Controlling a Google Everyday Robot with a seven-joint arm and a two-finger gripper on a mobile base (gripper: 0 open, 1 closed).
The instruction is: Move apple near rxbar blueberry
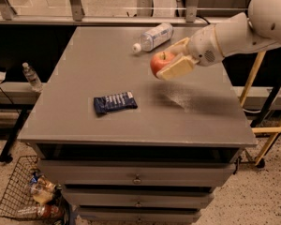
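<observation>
while the tool (pixel 172 63) hangs over the desk (pixel 201 121), back and to the right of the rxbar blueberry (pixel 114 102) in the camera view, its cream fingers are clamped on the apple (pixel 159 62). the apple is held clear of the surface, well apart from the rxbar blueberry, with its red side and short stem showing. the rxbar blueberry lies flat, white lettering up. a clear water bottle (pixel 153 36) lies on its side farther back from the rxbar blueberry, just beyond the apple. a wire basket (pixel 11 196) sits on the floor below and left of the rxbar blueberry.
</observation>
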